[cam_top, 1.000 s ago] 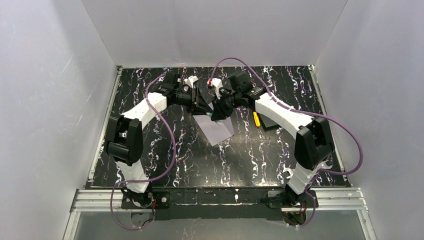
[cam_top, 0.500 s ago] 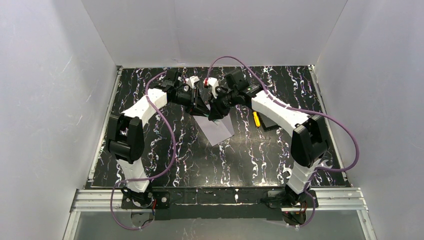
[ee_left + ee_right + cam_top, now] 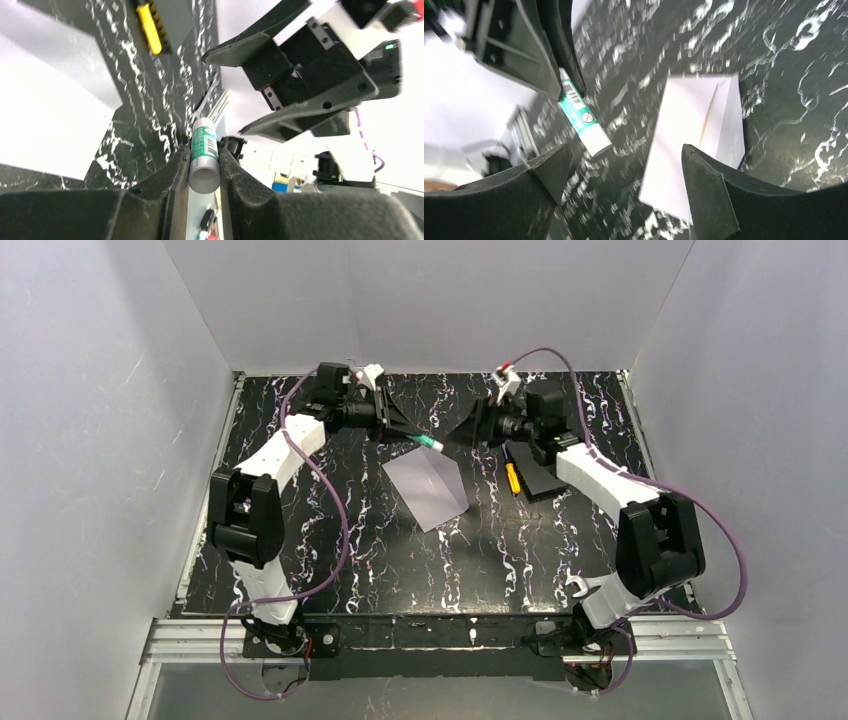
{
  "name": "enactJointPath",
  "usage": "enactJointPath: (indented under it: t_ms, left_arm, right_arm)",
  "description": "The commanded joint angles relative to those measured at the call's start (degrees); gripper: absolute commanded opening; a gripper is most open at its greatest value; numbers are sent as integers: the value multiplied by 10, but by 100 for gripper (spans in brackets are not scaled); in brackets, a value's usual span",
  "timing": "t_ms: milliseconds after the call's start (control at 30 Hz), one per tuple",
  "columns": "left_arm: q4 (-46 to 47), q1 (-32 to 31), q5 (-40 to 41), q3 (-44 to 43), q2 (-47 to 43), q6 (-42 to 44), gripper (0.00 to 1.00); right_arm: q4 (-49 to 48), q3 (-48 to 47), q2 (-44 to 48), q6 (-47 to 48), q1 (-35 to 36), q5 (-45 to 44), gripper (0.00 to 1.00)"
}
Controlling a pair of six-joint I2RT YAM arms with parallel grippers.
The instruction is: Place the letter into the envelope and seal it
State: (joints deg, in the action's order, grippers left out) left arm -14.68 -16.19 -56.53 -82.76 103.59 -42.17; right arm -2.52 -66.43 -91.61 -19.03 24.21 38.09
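Gripping glue stick (image 3: pixel 204 152), left hand (image 3: pixel 408 433) seemingly above envelope (image 3: pixel 428 488).

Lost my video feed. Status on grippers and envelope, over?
Left gripper shut on glue stick. Right gripper open, empty. Envelope flat on table between arms; letter not in sight. Nothing blocking the envelope.

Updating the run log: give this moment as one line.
left gripper: shut on glue stick | right gripper: open, empty | envelope: flat on table | letter: not visible
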Motion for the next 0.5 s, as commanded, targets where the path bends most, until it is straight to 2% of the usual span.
enactJointPath:
  t_ms: [0, 100, 200, 333, 467]
  left_arm:
    - [188, 13, -2, 10, -64, -150, 0]
    - [196, 13, 21, -10, -70, -176, 0]
    - [223, 13, 33, -20, -84, -205, 0]
    - [247, 13, 37, -34, -85, -239, 0]
    - [262, 14, 46, -47, -86, -255, 0]
  right_arm:
    - [-330, 33, 35, -333, -16, -32, 88]
    - [-397, 42, 8, -496, -13, -57, 87]
    - [-474, 61, -3, -599, -11, -86, 87]
    - [-529, 26, -36, -674, -8, -64, 87]
    - [-541, 28, -34, -687, -8, -70, 83]
